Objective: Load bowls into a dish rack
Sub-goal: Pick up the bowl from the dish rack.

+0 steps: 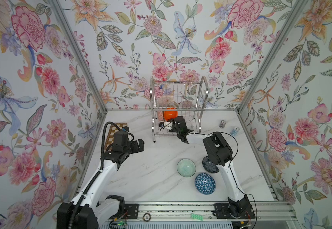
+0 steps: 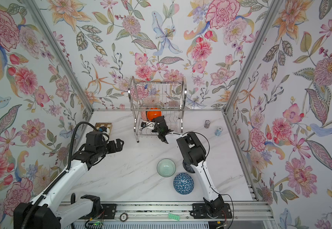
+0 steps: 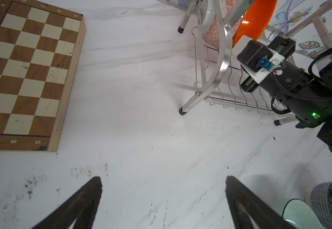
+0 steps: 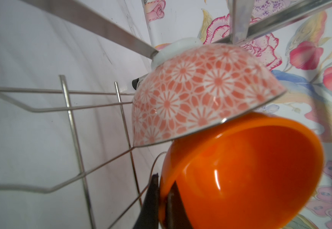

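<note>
The chrome dish rack (image 1: 198, 103) (image 2: 178, 103) stands at the back of the table. On its lower shelf a bowl with an orange-lattice outside (image 4: 196, 95) (image 3: 213, 29) rests on edge. The glossy orange bowl (image 1: 170, 114) (image 2: 154, 115) (image 4: 250, 168) is right beside it, and my right gripper (image 4: 164, 190) (image 1: 171, 121) is shut on its rim. On the table lie the mint bowl (image 1: 186, 167) (image 2: 166, 167), the blue triangle bowl (image 1: 205, 183) (image 2: 183, 183) and the navy bowl (image 1: 209, 166), which is half hidden by the right arm. My left gripper (image 3: 163, 180) (image 1: 141, 143) hovers open and empty.
A brown-and-cream chessboard (image 1: 115, 129) (image 3: 28, 69) lies at the left wall behind the left arm. Two small patterned cylinders (image 1: 222, 124) (image 1: 234, 131) stand at the right wall. Bare marble table (image 1: 151, 168) spreads between the arms.
</note>
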Available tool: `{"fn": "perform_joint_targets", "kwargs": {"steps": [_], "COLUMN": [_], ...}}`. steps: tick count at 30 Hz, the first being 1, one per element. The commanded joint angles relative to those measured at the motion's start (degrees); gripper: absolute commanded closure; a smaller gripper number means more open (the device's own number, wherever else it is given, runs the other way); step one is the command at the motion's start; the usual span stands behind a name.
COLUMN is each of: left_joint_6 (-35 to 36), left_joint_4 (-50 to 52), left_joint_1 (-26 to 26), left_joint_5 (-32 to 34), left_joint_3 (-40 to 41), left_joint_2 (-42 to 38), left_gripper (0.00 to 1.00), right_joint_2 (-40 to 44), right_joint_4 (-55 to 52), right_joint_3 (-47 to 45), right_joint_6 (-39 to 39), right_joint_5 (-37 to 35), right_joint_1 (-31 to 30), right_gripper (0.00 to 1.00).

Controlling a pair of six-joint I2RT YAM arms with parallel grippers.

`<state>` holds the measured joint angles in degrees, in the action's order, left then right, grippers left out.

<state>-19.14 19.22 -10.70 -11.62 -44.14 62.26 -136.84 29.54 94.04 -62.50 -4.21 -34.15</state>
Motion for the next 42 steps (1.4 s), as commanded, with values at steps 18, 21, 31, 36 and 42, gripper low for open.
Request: {"fn": "perform_joint_targets", "kwargs": {"steps": [18,21,31,36,42], "left_joint_6": [1.04,0.98,1.05,1.03,1.05], "left_joint_4": [-0.41,-0.41,-0.5,-0.44,-0.5], "left_joint_1": [-0.4,-0.38,-0.46,-0.4,-0.41], "left_joint_5": [-0.25,-0.25,-0.47,-0.42,-0.6], "left_joint_3": [0.49,0.4,0.42,0.43,0.36], "left_joint_2": [-0.41,-0.35,-0.47,-0.69,-0.82], "left_gripper": [0.01,0.01,0.01,0.01,0.01], "right_joint_2": [8.39,9.75,13.45,16.77,22.46], "right_joint_4": [9.08,10.27,12.64,11.67,9.78], "right_joint_3": [-8.19,-9.54,-14.26,-17.45,-22.36], "right_joint_6": [13.52,16.13,22.86,26.62,34.06], "right_joint_5": [-1.45,-1.23,0.72,3.56,9.4], "right_joint_1": [0.42,0.54,0.51,0.47,0.62], "right_gripper": [1.0,1.0,1.0,1.0,1.0]}}
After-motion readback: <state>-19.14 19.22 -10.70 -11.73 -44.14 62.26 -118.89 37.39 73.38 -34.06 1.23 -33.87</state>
